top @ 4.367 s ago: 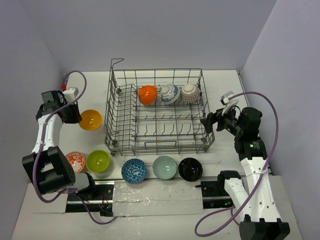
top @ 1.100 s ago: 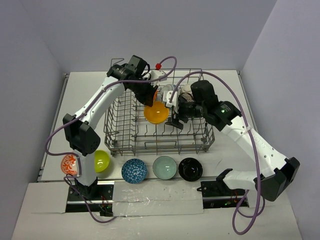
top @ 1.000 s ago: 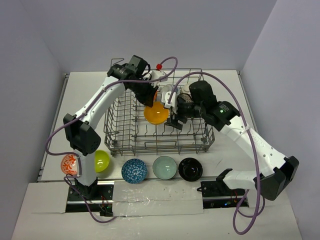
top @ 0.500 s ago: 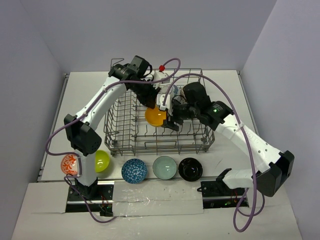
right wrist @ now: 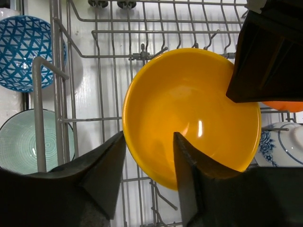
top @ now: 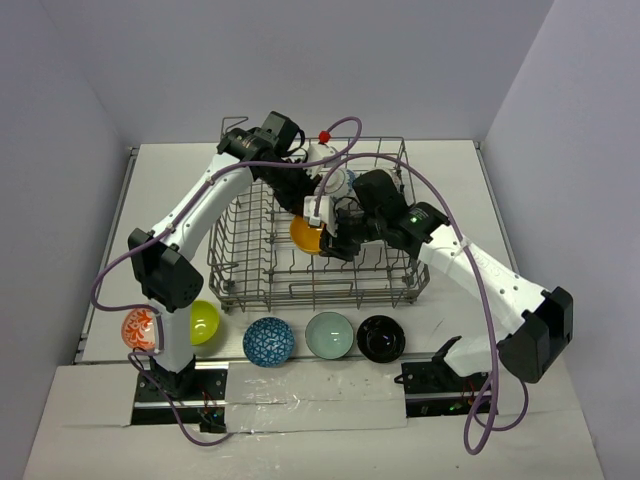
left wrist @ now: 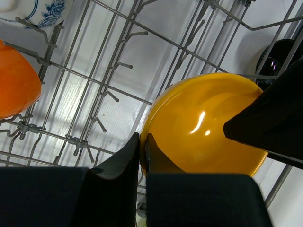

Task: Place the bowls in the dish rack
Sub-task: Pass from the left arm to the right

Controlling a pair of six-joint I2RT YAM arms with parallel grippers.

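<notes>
A yellow bowl (top: 304, 237) hangs tilted over the middle of the dish rack (top: 240, 272). My left gripper (left wrist: 142, 140) is shut on its rim, one finger inside and one outside. My right gripper (right wrist: 149, 137) straddles the opposite rim of the yellow bowl (right wrist: 189, 111); its jaws stand apart, with a gap on both sides of the thin wall. In the top view the left gripper (top: 303, 206) comes from the back and the right gripper (top: 326, 236) from the right. An orange bowl (left wrist: 16, 85) and a blue-flowered white bowl (top: 338, 182) stand in the rack's back row.
Along the table's front edge lie a red-and-white bowl (top: 140, 330), a lime bowl (top: 204, 322), a blue-patterned bowl (top: 268, 341), a pale teal bowl (top: 329, 334) and a black bowl (top: 381, 338). Upright tines (left wrist: 102, 125) stand below the held bowl. Both arms cross above the rack.
My right gripper has moved left onto the yellow bowl's rim and its jaws have narrowed around it. The left gripper keeps its hold, and the bowl has tipped slightly.
</notes>
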